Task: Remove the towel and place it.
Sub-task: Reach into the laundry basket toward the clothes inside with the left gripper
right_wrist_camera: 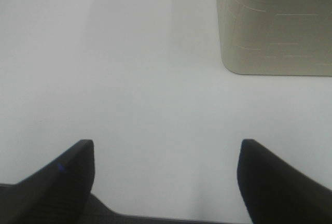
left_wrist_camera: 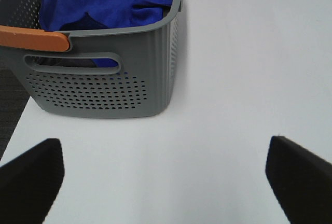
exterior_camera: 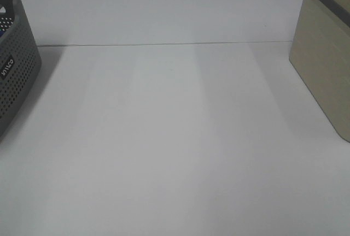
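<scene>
Spanning every view, the white table (exterior_camera: 175,137) is the largest thing on show: one flat top, with a thin seam running across it from the side of the grey perforated basket (left_wrist_camera: 104,89). One beige bin (exterior_camera: 322,66) stands at the table edge opposite the basket, well apart from it, with bare table between them. There is one basket, which sits on the table and is cut off by the edge of the high view.

The towel (left_wrist_camera: 109,3) lies bunched inside the basket, a single royal-blue heap that rises to about the rim and shows again through the handle slot (left_wrist_camera: 72,64) in the end wall.

Neither arm appears in the high view. The left gripper (left_wrist_camera: 166,175) hangs over bare table in front of the basket's slotted end wall, pointing toward it and apart from it. Its two dark fingers (left_wrist_camera: 31,180) are spread wide, and they hold and touch nothing. The right gripper (right_wrist_camera: 166,169) is on the bin's side, away from the basket, and points across bare table with the bin ahead and off to one side. Its two fingers (right_wrist_camera: 67,180) are likewise spread wide with nothing between them.

One orange grip (left_wrist_camera: 31,38) lies along the basket's rim above the slot. One small black label with white lettering (exterior_camera: 6,64) sits on the basket's side wall, only partly readable.
</scene>
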### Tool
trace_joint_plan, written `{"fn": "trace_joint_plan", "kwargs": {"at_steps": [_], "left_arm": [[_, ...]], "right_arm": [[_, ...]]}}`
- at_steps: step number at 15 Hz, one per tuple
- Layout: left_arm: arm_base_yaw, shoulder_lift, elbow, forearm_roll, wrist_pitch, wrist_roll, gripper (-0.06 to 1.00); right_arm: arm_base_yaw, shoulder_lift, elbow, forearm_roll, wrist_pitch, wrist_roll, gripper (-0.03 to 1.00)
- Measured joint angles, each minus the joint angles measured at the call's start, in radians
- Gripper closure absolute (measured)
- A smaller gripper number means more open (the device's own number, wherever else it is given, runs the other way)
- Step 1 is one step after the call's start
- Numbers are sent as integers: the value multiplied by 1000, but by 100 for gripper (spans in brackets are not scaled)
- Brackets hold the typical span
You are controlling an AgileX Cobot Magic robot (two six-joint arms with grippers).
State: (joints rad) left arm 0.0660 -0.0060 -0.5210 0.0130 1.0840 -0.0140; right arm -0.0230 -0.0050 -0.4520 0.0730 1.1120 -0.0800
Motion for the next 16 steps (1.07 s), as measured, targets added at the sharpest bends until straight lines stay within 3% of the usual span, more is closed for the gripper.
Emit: {"fn": "trace_joint_plan", "kwargs": {"at_steps": [16], "left_arm": [[0, 0, 0, 0, 0, 14, -4]], "right_arm": [[0, 0, 0, 0, 0, 0, 22]]}}
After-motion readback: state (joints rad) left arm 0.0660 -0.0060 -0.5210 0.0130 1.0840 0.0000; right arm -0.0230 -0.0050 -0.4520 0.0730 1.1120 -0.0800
